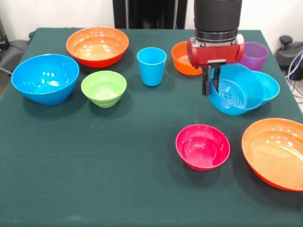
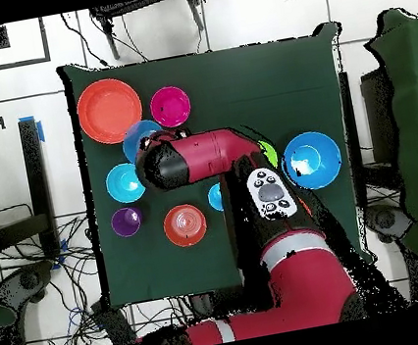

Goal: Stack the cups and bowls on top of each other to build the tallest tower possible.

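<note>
1. The large blue bowl (image 1: 45, 78) sits at the counter's (image 1: 118, 189) nine o'clock edge in the front view. It is glossy, stiff plastic and looks light; its thin rim is the likeliest place to pinch it. It is empty.
2. The green bowl (image 1: 103, 88) stands just beside it, small and empty, with the far orange bowl (image 1: 97, 46) at about eleven o'clock, also empty.
3. The light blue cup (image 1: 151, 66) stands upright near twelve o'clock, taller than wide. Its smooth wall may slip, so a grip over the lip seems safer. Nothing shows inside it.
4. The small orange bowl (image 1: 182, 59) lies partly behind the arm.
5. The pink bowl (image 1: 202, 146) rests alone toward five o'clock, empty; no tower is built on it yet.
6. The tool (image 1: 212, 80) has its two dark fingers (image 1: 206, 82) clamped across the rim of a tilted blue bowl (image 1: 234, 97), one finger inside and one outside. That bowl hangs in the air, with the cyan bowl (image 1: 267, 87) behind it. Held by one edge, it would probably swing.
7. The purple cup (image 1: 255, 56) stands at two o'clock, translucent.
8. The near orange bowl (image 1: 277, 153) fills four o'clock, empty.
</note>
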You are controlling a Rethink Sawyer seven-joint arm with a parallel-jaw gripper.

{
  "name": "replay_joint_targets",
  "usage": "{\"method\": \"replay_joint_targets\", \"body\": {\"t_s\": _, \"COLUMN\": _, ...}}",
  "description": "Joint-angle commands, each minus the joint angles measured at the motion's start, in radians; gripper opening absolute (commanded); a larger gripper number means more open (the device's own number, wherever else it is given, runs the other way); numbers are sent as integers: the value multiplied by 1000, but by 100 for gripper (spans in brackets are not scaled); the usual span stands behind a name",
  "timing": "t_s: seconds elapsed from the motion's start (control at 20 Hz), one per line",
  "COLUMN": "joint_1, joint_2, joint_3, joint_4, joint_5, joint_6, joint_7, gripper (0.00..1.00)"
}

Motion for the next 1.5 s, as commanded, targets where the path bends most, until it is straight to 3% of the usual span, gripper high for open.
{"method": "replay_joint_targets", "body": {"t_s": 0.05, "joint_1": -1, "joint_2": 61, "joint_3": 79, "joint_4": -119, "joint_5": -5, "joint_6": 134, "joint_7": -29, "gripper": 0}}
{"method": "replay_joint_targets", "body": {"t_s": 0.55, "joint_1": 1, "joint_2": 61, "joint_3": 75, "joint_4": -103, "joint_5": -16, "joint_6": 119, "joint_7": -19, "gripper": 0}}
{"method": "replay_joint_targets", "body": {"t_s": 1.5, "joint_1": 2, "joint_2": 154, "joint_3": 77, "joint_4": -182, "joint_5": -22, "joint_6": 111, "joint_7": -28, "gripper": 0}}
